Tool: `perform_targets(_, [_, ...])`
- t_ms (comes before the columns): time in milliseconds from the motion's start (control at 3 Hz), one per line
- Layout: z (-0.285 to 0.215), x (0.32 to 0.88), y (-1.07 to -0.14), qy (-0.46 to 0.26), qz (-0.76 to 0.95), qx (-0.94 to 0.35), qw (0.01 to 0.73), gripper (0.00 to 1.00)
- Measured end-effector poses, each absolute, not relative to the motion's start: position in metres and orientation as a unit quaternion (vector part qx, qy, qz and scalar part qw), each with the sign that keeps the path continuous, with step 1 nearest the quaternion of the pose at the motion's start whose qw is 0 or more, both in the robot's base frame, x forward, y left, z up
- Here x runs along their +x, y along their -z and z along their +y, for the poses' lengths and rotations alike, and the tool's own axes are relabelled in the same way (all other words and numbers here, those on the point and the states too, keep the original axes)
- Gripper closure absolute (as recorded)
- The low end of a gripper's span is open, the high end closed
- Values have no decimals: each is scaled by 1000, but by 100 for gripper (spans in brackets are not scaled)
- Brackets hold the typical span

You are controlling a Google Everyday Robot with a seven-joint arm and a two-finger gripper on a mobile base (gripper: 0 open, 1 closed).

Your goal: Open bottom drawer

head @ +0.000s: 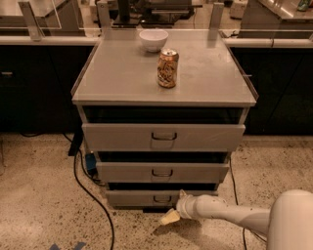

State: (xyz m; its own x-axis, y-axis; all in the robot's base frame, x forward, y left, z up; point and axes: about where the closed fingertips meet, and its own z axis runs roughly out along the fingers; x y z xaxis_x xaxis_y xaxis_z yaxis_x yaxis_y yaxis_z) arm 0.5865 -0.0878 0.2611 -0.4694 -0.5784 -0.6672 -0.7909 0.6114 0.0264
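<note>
Setting: an indoor work or test space, lab-like rather than a home.

Evidence:
- Speckled terrazzo-type floor [39, 195] with a loose black cable [93, 197] trailing across it.
- Free-standing grey metal three-drawer cabinet [122, 73], flat top carrying only a small white bowl [153, 39] and a printed drink can [167, 68].
- Long dark counters [34, 83] behind, with pale edge rails and clear upright panels [44, 12].
- White robot arm [230, 213] entering from lower right. Its gripper [172, 214] is low near the floor, just in front of the narrow bottom drawer [137, 197].
</note>
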Motion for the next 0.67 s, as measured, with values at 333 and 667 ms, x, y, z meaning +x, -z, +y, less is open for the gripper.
perform_targets(333, [-103,624,-248,-153,845,-406,313,0])
perform_targets(667, [-101,625,-243,-159,845,-404,313,0])
